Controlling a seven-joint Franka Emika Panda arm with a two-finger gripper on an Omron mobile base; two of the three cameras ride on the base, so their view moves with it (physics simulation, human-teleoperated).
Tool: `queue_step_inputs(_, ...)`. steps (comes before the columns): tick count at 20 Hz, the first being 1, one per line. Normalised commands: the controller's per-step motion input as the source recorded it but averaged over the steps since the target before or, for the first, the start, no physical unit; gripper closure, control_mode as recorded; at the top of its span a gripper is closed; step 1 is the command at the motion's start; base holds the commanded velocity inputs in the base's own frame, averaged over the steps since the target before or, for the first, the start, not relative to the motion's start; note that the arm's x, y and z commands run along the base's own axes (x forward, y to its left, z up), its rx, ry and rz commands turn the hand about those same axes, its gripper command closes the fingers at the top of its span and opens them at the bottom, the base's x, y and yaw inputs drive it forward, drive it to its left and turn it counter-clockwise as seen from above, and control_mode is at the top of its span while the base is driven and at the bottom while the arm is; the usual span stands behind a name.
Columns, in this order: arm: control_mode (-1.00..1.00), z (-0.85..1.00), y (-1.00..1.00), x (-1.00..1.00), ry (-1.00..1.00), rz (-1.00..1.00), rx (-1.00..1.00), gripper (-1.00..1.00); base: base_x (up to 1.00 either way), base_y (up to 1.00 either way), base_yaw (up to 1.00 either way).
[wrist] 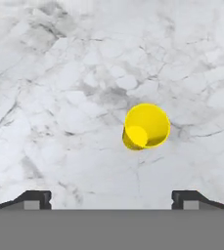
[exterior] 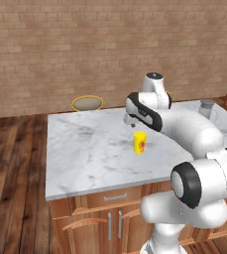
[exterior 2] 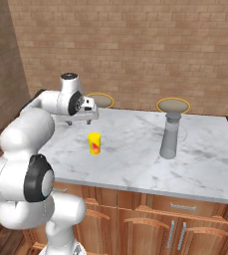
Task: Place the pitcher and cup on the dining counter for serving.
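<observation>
Gripper: the two-finger gripper hangs above the marble top with its dark fingertips spread wide apart and nothing between them; in the right base view the gripper sits at the end of the white arm, above the slab and clear of it.
Cup: the yellow cup stands upright directly beneath the hand, open mouth up, a little off the midline toward one fingertip and well clear of both; in the side views the cup shows a red mark on its wall and stands alone on the stone, below and just past the hand.
Pitcher: the tall grey pitcher stands upright on the same marble top, well apart from the hand and from the cup, out toward the far side of the slab; from the left base view its capped top peeks over the arm's white forearm.
Dining counter: the island's white-grey marble top carries both vessels, over brown wooden cabinet doors with metal handles.
Beyond the hand: two round stool seats with yellow rims stand at the counter's far edge, with a brick wall behind them.
</observation>
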Motion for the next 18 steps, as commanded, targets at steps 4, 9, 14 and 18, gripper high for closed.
queue_step_inputs(4,-1.0,0.03,0.08,-1.0,-0.43,0.0,0.0,-1.0,0.0,0.0,0.0)
queue_step_inputs(9,-1.0,-0.62,0.27,-1.0,-0.45,0.0,-0.03,-1.0,0.0,0.0,0.0)
queue_step_inputs(14,-1.0,-0.81,0.29,-1.0,-0.45,0.0,-0.06,-1.0,0.0,0.0,0.0)
queue_step_inputs(18,-1.0,-0.28,-0.08,-0.98,-0.47,-0.1,-0.07,-1.0,0.0,0.0,0.0)
